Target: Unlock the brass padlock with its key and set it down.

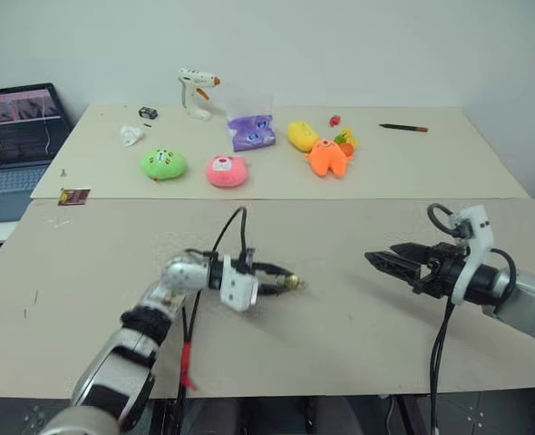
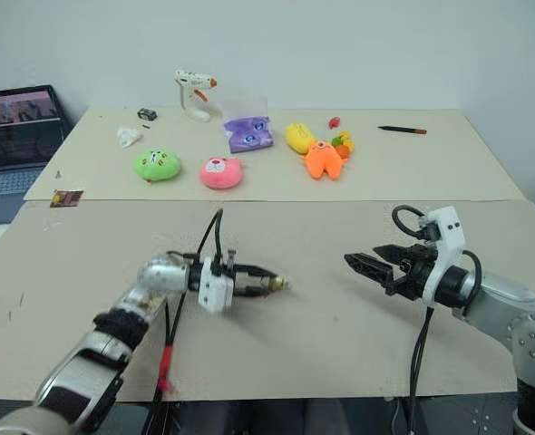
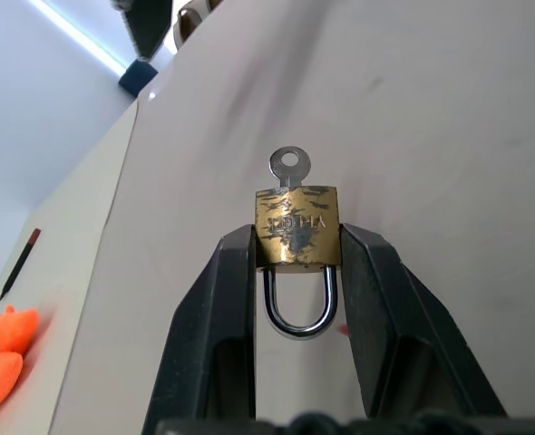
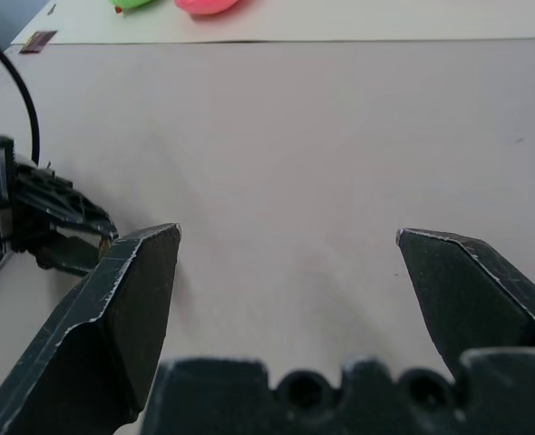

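Note:
My left gripper [image 3: 296, 239] is shut on the brass padlock [image 3: 296, 227], clamping its gold body from both sides. The silver shackle hangs back between the fingers and looks closed. A silver key [image 3: 289, 168] sticks out of the padlock's far end. In the head views the padlock [image 1: 292, 283] shows as a small gold tip at the left gripper [image 1: 281, 283], held just above the near table and pointing right. My right gripper [image 1: 379, 259] hovers to its right, open and empty, pointing left toward the padlock. In the right wrist view its two fingertips [image 4: 150, 263] stand wide apart.
On the far table lie a green plush [image 1: 163, 164], a pink plush [image 1: 226, 170], an orange plush [image 1: 328, 157], a yellow toy [image 1: 301, 136], a purple bag [image 1: 252, 131], a glue gun [image 1: 196, 92] and a pen [image 1: 403, 128]. A laptop [image 1: 18, 136] stands at the far left.

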Robot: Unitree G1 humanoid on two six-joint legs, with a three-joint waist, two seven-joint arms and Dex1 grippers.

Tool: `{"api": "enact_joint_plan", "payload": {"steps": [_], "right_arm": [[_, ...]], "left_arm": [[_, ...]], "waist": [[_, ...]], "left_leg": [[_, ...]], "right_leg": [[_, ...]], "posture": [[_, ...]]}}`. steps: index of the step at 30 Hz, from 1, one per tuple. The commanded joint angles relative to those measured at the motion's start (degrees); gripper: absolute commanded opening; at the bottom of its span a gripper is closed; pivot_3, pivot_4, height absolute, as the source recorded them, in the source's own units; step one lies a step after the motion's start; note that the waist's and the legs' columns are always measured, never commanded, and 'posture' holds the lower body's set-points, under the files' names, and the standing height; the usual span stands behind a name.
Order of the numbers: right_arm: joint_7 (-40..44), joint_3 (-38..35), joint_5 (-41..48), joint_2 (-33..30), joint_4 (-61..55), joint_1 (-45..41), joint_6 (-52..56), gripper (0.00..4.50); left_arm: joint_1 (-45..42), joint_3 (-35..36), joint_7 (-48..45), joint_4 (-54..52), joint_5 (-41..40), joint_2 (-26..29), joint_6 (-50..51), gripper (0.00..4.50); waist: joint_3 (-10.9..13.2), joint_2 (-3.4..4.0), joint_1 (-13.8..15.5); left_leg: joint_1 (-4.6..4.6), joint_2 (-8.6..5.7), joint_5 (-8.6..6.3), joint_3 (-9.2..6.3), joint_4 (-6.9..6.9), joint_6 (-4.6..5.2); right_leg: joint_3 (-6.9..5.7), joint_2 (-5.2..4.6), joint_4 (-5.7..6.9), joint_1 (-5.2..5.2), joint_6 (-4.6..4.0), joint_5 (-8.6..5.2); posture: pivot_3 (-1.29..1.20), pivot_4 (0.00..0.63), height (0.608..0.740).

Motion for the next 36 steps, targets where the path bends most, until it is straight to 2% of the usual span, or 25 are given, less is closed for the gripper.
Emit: {"api": "enact_joint_plan", "payload": {"steps": [1,3,8,14,22,31,32,34,36], "right_arm": [[1.47,1.84,5.94,-0.01,-2.13,-1.95,2.86,4.5],[2.19,3.28,9.04,0.14,-3.31,-1.67,3.97,4.5],[3.13,7.32,14.33,0.86,-8.04,0.84,4.22,4.5],[7.93,13.01,6.55,2.25,-13.76,-0.68,-4.66,4.5],[8.66,15.38,2.69,3.02,-9.27,-3.59,-7.39,4.5],[7.81,15.44,0.98,4.28,-7.21,-4.97,-8.17,4.5],[7.59,15.37,1.18,4.4,-7.3,-5.14,-7.99,3.98],[7.29,15.22,1.42,4.65,-7.26,-5.41,-7.72,3.61],[7.17,15.06,1.92,4.8,-7.33,-5.45,-7.47,2.89]], "left_arm": [[3.45,5.88,11.88,-11.32,9.87,0.92,-3.9,0.81],[5.4,8.33,17.63,-15.47,15.53,0.83,-4.24,0.81],[9.38,9.91,26.07,-22.98,23.02,0.99,-3.67,0.81],[11.79,9.55,32.64,-27.86,29.21,2.61,-3.58,0.81],[9.9,8.61,40.27,-28.76,33.72,5.32,-6.9,0.81],[8.27,6.73,43.29,-29.36,34.27,6.01,-5.39,0.81],[8.13,6.55,43.47,-29.37,34.28,6.04,-5.22,0.81],[7.83,6.16,43.68,-29.43,34.14,6.14,-4.81,0.81],[7.54,5.78,43.84,-29.49,33.97,6.25,-4.41,0.81]], "waist": [[-0.01,0.01,0.27],[-0.02,0.03,0.46],[-0.03,0.04,0.44],[-0.03,0.04,0.1],[-0.03,0.04,0.04],[-0.03,0.04,0.03],[-0.03,0.04,0.03],[-0.03,0.05,0.03],[-0.03,0.05,-0.04]], "left_leg": [[0.02,0.0,0.0,-0.01,0.0,0.0],[0.08,-0.01,-0.01,-0.04,0.01,0.01],[0.09,-0.02,-0.02,-0.04,0.01,0.02],[0.13,-0.04,-0.01,0.0,0.04,0.01],[0.36,-0.02,0.01,0.04,0.03,-0.03],[0.27,-0.04,0.0,0.04,0.02,-0.02],[0.27,-0.04,0.0,0.04,0.02,-0.02],[0.28,-0.04,0.0,0.04,0.02,-0.02],[0.29,-0.04,0.0,0.05,0.02,-0.02]], "right_leg": [[-0.01,-0.01,0.0,0.03,0.0,0.0],[-0.05,-0.03,-0.04,0.16,0.0,0.0],[-0.07,-0.02,-0.02,0.14,0.01,0.0],[-0.09,-0.01,0.0,0.17,0.01,0.0],[-0.12,0.03,0.02,0.31,0.01,0.0],[-0.12,0.0,0.01,0.23,0.01,0.0],[-0.12,0.0,0.01,0.23,0.01,0.0],[-0.12,0.0,0.01,0.23,0.01,0.0],[-0.12,0.0,0.01,0.23,0.01,0.0]], "posture": [[0.0,0.15,0.739],[0.0,0.15,0.739],[0.0,0.15,0.739],[0.0,0.15,0.739],[0.0,0.15,0.739],[0.0,0.15,0.739],[0.0,0.15,0.739],[0.0,0.15,0.739],[0.0,0.15,0.739]]}}
